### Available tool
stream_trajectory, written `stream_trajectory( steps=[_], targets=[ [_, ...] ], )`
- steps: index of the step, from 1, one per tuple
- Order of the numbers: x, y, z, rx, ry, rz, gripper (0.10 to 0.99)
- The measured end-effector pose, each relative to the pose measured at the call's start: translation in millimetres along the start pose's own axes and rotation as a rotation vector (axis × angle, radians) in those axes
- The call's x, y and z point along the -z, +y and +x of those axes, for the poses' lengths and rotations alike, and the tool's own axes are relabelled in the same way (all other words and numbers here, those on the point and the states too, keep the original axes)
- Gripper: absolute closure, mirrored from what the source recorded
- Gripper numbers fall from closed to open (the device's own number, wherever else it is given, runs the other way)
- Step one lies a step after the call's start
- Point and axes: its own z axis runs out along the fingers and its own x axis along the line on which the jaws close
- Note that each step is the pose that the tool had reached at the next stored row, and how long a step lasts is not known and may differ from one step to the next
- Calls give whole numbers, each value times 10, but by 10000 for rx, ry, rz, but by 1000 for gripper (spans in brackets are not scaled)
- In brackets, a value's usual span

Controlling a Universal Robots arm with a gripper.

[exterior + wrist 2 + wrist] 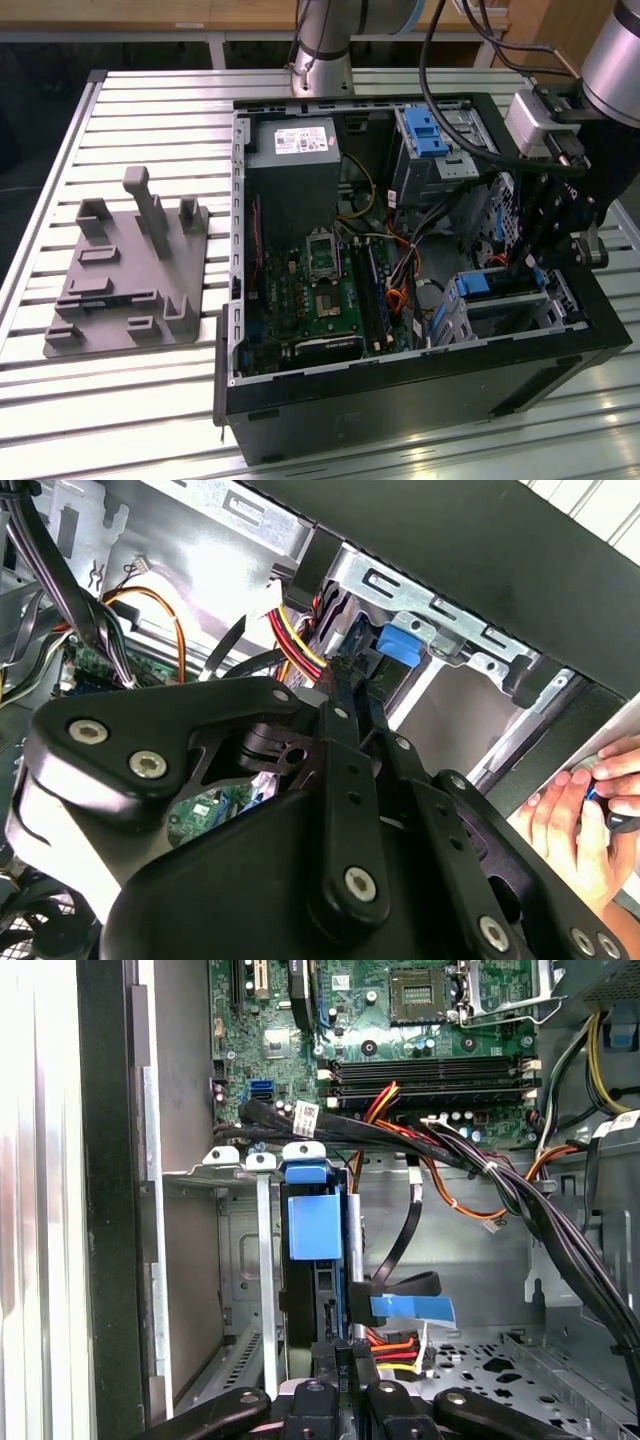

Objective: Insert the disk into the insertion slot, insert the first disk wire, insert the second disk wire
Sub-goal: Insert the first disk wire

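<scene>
Since the disk (308, 1225) already stood edge-on inside the slot (265, 1260), a grey metal cage in the corner of the open computer case (400, 400), only its blue frame and a dark edge showed. I judged it stiff, dense and fairly heavy for its size. Its smooth flat faces would slip, and it would take knocks badly. The blue plastic frame along its edges looked the safest hold, away from the connector end.

The gripper (345, 1352) hung right at the exposed edge of the disk, its fingers drawn nearly together with a small gap between them. Whether they pinched anything thin or merely touched the frame, I could not tell.

Just beside the disk lay a looped black cable (405, 1307) with a flat blue strip. A wire bundle (470, 1160), black, red and yellow, ran between the cage and the green board (420, 1020). Outside the case, in the second wrist view, a person's hand (585, 825) rested near the wall.
</scene>
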Motion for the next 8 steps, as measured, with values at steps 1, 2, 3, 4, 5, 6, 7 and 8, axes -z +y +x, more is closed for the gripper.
stream_trajectory(
  steps=[1,2,3,4,5,6,7,8],
  targets=[
    [-3,0,0,0,1,0,910],
    [-6,0,0,0,0,0,910],
    [-9,0,0,0,-1,0,910],
    [-12,0,0,0,-1,-1,910],
    [-14,0,0,0,0,-1,910],
    [-17,0,0,0,0,0,910],
    [-20,0,-1,-1,-1,0,910],
    [-23,-1,-1,0,-1,0,910]
  ],
)
